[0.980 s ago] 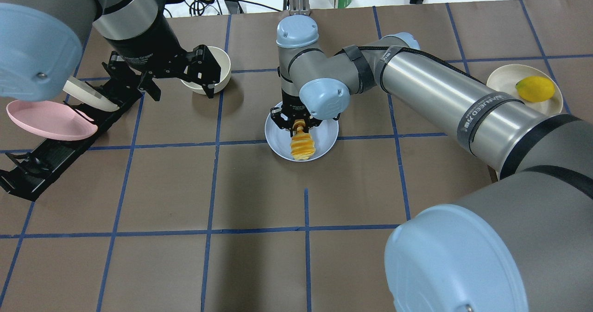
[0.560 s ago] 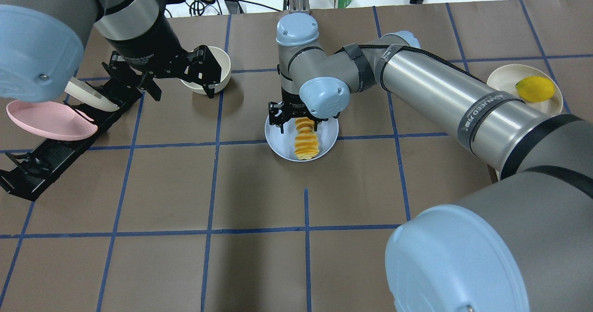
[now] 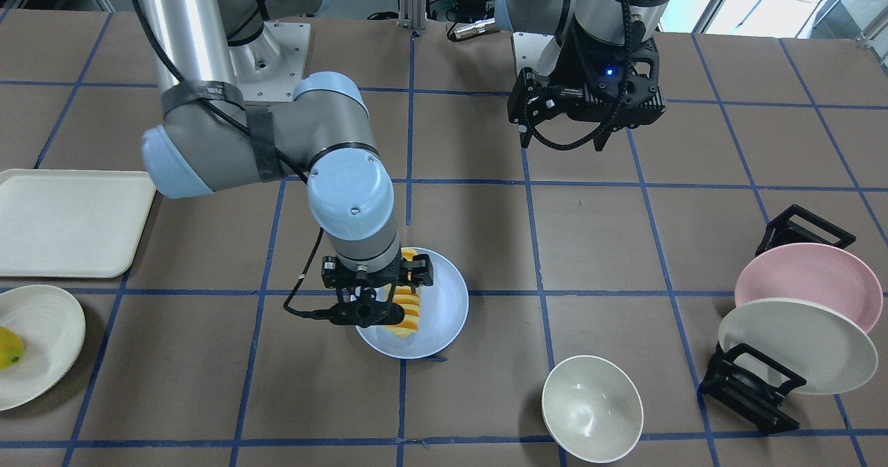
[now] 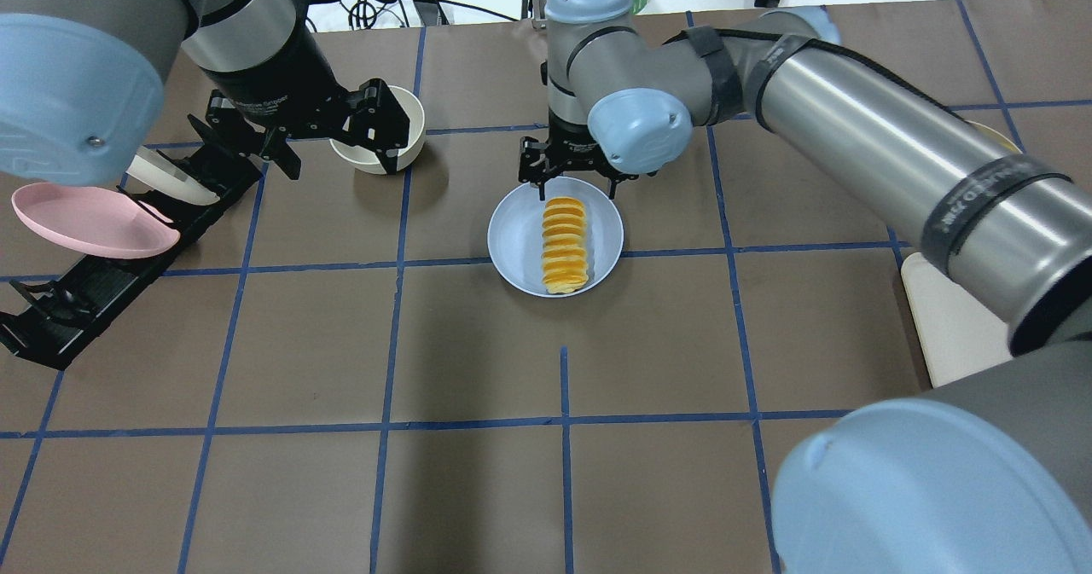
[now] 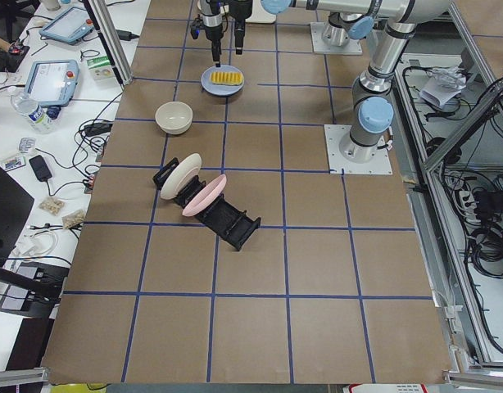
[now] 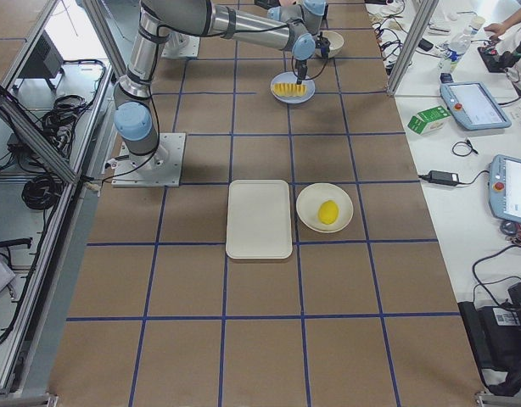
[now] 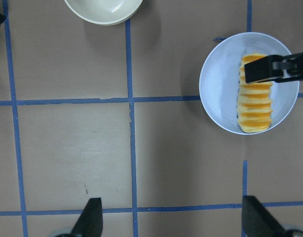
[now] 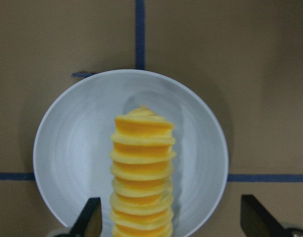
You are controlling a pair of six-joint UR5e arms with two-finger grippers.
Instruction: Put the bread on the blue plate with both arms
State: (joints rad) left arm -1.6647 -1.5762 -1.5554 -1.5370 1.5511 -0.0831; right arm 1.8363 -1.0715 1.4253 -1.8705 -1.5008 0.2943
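The bread (image 4: pixel 565 246) lies flat along the middle of the blue plate (image 4: pixel 514 237), with nothing holding it. My right gripper (image 4: pixel 576 188) is open and empty, hanging above the plate's far rim. In the right wrist view the bread (image 8: pixel 141 168) and plate (image 8: pixel 72 148) sit below the open fingers (image 8: pixel 90 219). My left gripper (image 4: pixel 341 163) is open and empty over bare table, well left of the plate. Its wrist view shows the bread (image 7: pixel 255 111) on the plate (image 7: pixel 218 84).
A cream bowl (image 4: pixel 380 135) stands left of the plate. A black rack (image 4: pixel 85 284) at the far left holds a pink plate (image 4: pixel 85 220) and a cream plate (image 3: pixel 798 345). A cream tray (image 3: pixel 69 221) and a plate with a yellow fruit (image 3: pixel 8 349) lie on my right side.
My right gripper opened and let go of the bread, then rose and drew back toward the plate's far rim. The bread settled flat on the plate. The left arm barely moved.
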